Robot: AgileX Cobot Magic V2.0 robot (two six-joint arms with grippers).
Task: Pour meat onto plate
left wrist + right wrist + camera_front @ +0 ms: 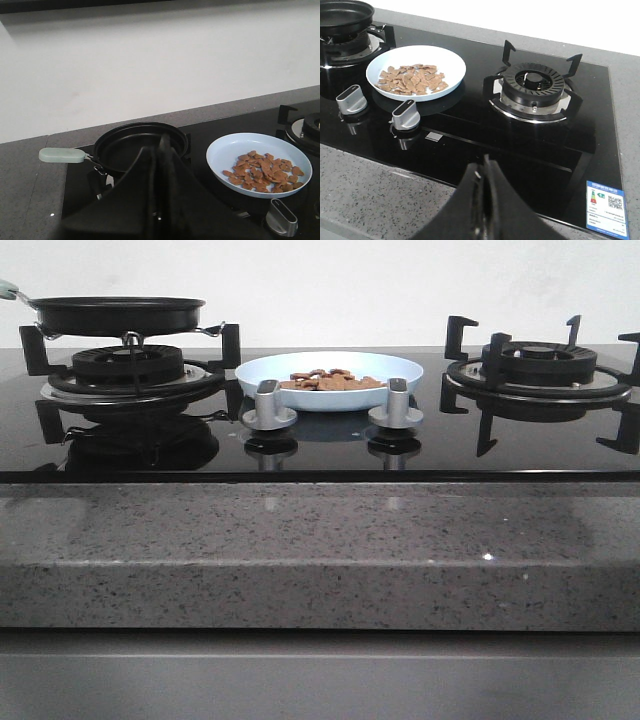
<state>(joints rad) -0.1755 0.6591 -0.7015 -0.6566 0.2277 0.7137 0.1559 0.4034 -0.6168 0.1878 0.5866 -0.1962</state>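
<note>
The pale light-blue plate sits on the black glass hob between the two burners, behind the knobs. A heap of small orange-brown meat pieces lies on it. Plate and meat show in the left wrist view, and plate and meat in the right wrist view. The black frying pan with a pale handle rests on the left burner; its inside looks bare. My left gripper is shut and empty, raised near the pan. My right gripper is shut and empty, over the hob's front edge. Neither arm shows in the front view.
Two silver knobs stand in front of the plate. The right burner with black pan supports is bare. A speckled grey stone counter runs along the front. A white wall is behind.
</note>
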